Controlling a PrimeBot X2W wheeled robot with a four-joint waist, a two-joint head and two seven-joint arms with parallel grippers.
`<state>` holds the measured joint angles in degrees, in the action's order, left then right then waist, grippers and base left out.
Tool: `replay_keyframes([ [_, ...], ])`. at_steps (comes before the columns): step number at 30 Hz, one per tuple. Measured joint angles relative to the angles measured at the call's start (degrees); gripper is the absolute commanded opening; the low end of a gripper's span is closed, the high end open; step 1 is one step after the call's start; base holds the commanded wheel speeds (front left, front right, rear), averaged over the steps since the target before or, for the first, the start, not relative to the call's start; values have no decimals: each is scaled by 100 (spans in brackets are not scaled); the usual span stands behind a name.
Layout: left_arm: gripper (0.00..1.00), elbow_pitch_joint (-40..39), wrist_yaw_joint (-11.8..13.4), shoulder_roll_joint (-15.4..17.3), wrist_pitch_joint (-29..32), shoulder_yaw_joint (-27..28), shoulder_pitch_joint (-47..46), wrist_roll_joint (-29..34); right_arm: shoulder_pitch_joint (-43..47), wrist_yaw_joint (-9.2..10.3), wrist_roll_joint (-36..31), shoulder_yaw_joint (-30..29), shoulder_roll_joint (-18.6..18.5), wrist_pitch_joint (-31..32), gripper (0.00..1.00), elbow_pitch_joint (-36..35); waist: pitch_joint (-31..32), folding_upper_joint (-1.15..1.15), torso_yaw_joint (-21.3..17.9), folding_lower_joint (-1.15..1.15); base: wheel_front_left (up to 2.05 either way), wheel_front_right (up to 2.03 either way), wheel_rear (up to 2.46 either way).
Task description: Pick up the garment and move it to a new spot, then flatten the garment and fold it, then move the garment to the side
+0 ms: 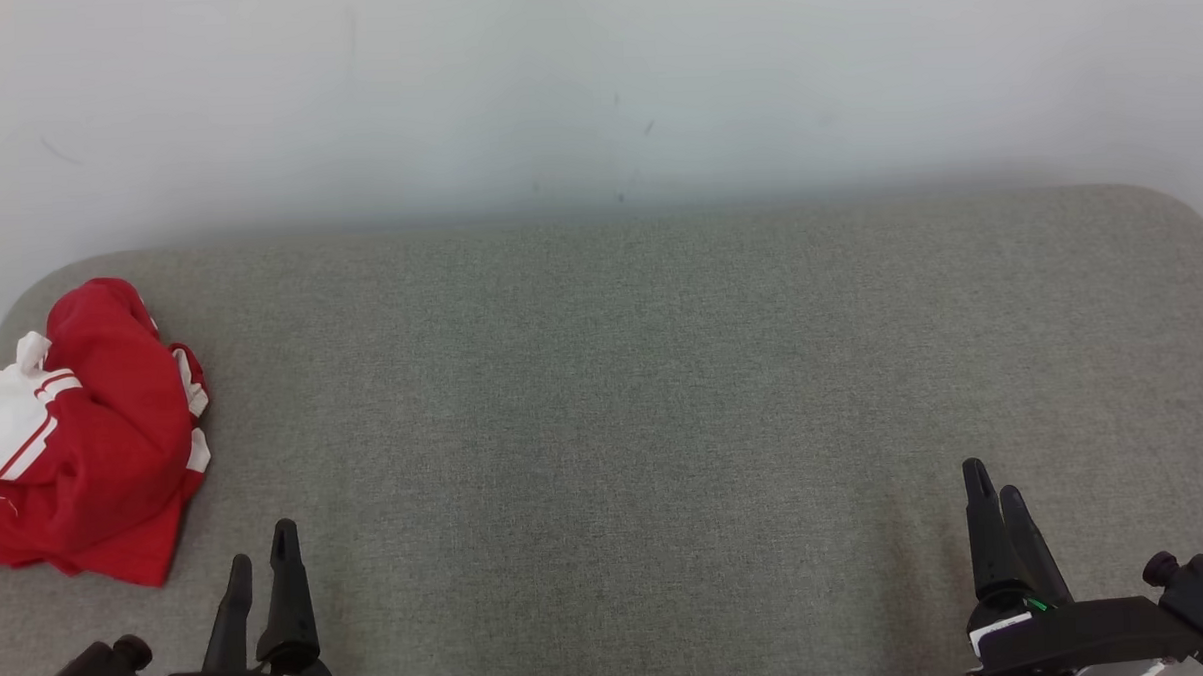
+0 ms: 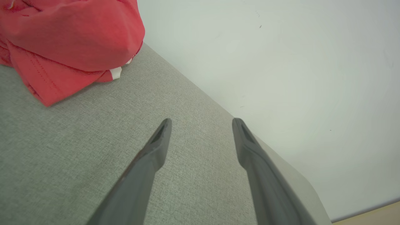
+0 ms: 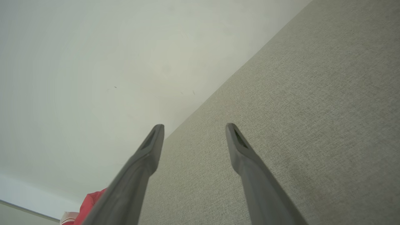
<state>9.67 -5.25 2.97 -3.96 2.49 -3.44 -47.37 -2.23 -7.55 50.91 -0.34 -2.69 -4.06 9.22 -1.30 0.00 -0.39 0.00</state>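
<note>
A crumpled red garment with white panels and stripes (image 1: 85, 436) lies bunched at the far left of the grey padded surface (image 1: 644, 397). Its red folds (image 2: 68, 40) fill the upper left of the left wrist view, and a small red bit (image 3: 89, 204) peeks out at the bottom of the right wrist view. My left gripper (image 1: 262, 546) hovers open near the front edge, just right of the garment and apart from it. My right gripper (image 1: 991, 479) stands open at the front right, far from the garment, with nothing between its fingers.
A pale wall (image 1: 593, 88) rises directly behind the padded surface. The surface has rounded corners at the back left and back right (image 1: 1167, 208). A strip of wooden floor (image 2: 375, 215) shows past the surface's edge.
</note>
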Motion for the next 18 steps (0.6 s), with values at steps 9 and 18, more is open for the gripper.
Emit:
replay_keyframes([
  [9,100,-56,26,60,-154,-89,8,691,20,0,-797,71,-1,-153,100,-59,-23,0,2,0,0,0,0],
  [18,100,-103,30,94,-309,-163,21,1324,46,0,-1455,132,-1,-307,100,-114,-43,0,-5,0,0,0,0],
])
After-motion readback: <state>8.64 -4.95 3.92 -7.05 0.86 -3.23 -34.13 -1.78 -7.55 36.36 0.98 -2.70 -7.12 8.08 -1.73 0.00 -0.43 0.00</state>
